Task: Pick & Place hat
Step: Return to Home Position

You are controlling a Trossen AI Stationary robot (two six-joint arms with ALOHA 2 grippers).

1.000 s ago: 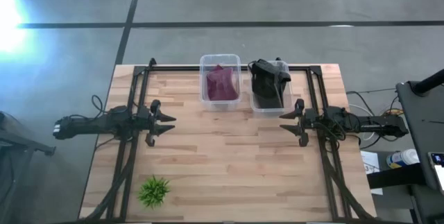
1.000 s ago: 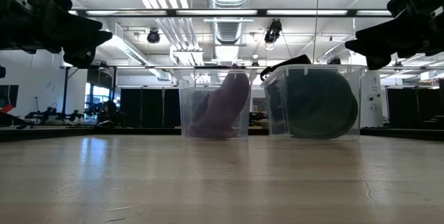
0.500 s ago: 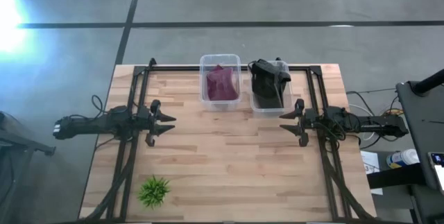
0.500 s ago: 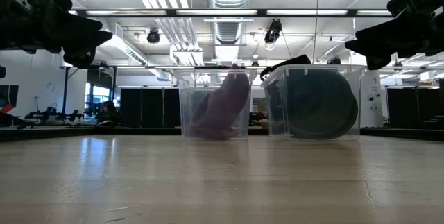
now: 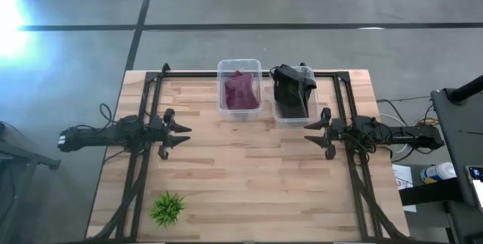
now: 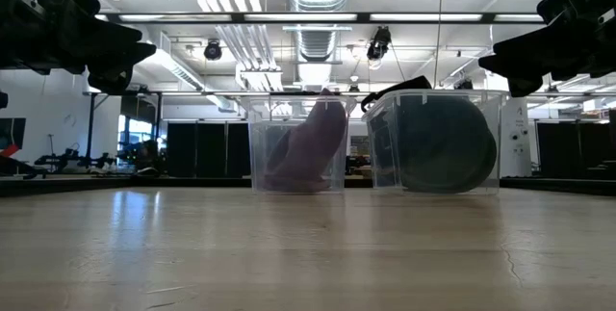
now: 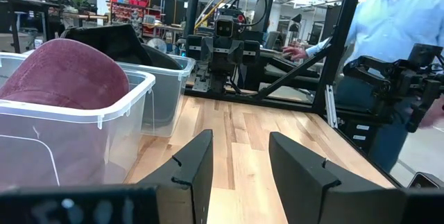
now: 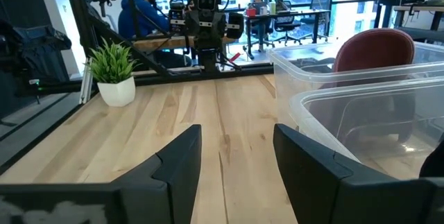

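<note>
— How many bins?
— Two clear ones: the left bin (image 5: 240, 114) holds one red cap (image 5: 241, 91), the right bin (image 5: 294, 119) a black cap (image 5: 290, 87) (count unclear).
— Grippers?
— Two: left gripper (image 5: 183, 137), right gripper (image 5: 308, 133), both spread, empty, above the wooden table (image 5: 249, 176). One potted plant (image 5: 167, 208); a person (image 7: 395, 23) beyond.

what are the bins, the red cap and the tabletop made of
The left bin and right bin look like clear, glossy plastic: their contents show through the walls. The red cap looks like soft matte fabric, though the weave is unclear. The tabletop is light wood strips with visible grain and a faint sheen.
</note>
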